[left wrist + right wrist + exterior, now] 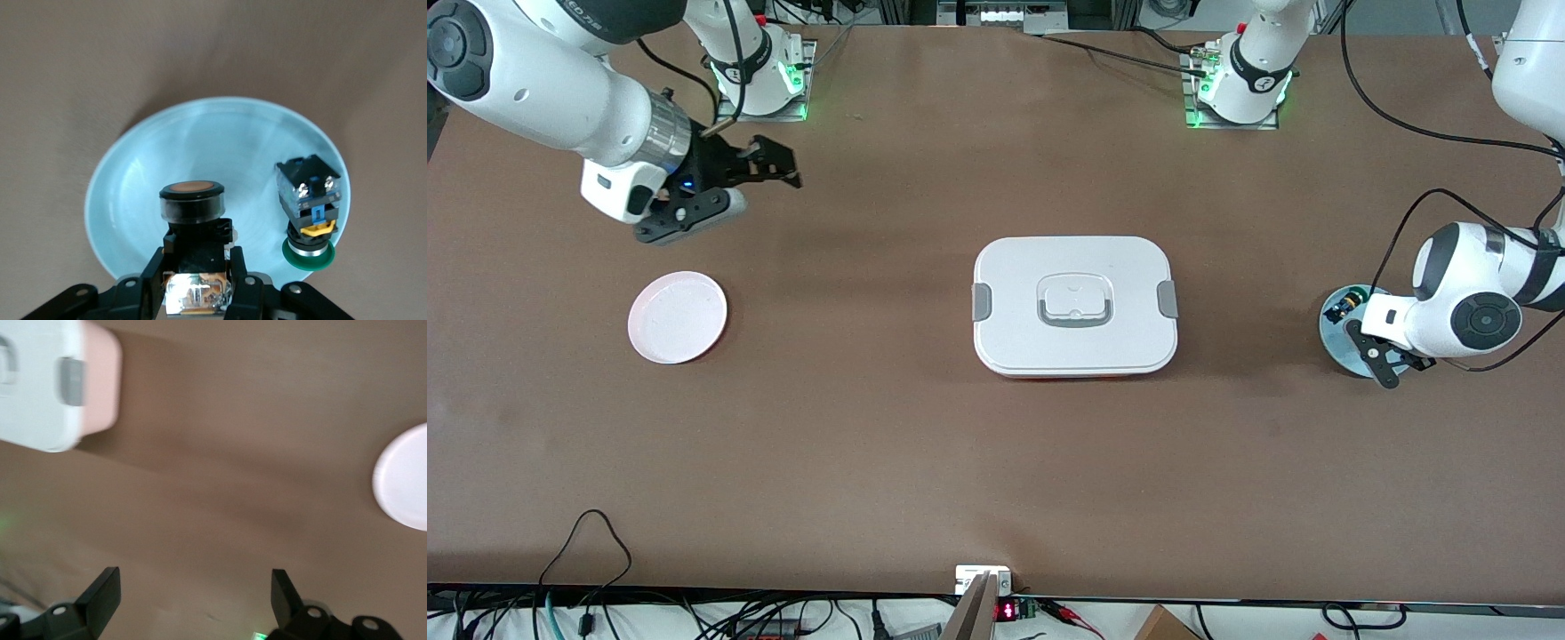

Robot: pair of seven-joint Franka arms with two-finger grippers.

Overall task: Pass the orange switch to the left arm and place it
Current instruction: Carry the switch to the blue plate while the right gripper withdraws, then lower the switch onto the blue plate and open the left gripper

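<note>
The left pincer [198, 293] pinches the orange switch [192, 200] over the blue plate [133, 180] at the left arm's end of the worktop [871, 444]; a green switch [309, 213] lies on that plate. The right pincer [197, 593] hangs spread above the worktop near the pink plate [677, 317]. The box [1074, 305] sits mid-worktop between both plates.

High front camera faces arms; wrist cameras look down.

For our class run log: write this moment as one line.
left end effector: shut on orange switch, over blue plate | right end effector: open, moving
</note>
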